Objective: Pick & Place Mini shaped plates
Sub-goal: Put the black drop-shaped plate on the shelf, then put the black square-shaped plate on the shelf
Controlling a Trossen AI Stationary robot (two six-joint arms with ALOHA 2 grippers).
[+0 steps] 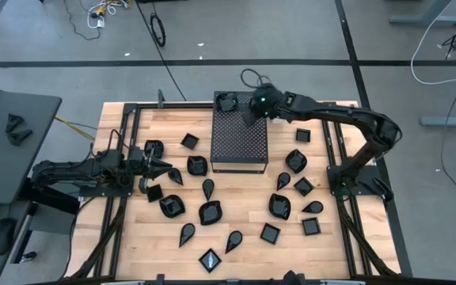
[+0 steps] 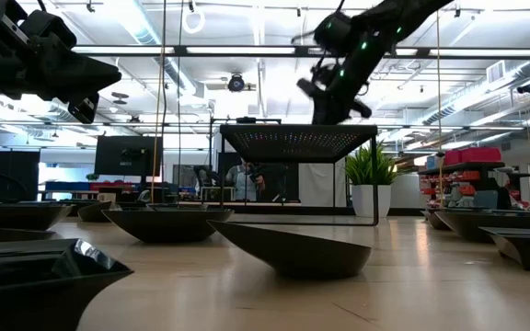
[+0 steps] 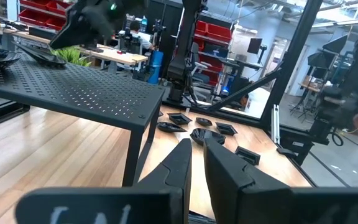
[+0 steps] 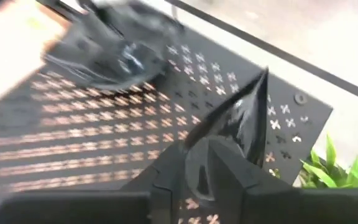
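- Right gripper (image 1: 252, 113): you have it over the far end of the perforated box (image 1: 240, 142), toward its 12 o'clock edge. A teardrop plate (image 4: 244, 121) stands between its fingers; you cannot tell whether they still clamp it.
- Round plates (image 1: 227, 101): already lying on the box's far left corner.
- Left gripper (image 1: 163, 166): waiting at 9 o'clock on the table (image 1: 236, 253), fingers nearly together with a narrow gap, nothing held.
- Loose plates (image 1: 209, 212): scattered over the wood left, right and at 6 o'clock of the box.
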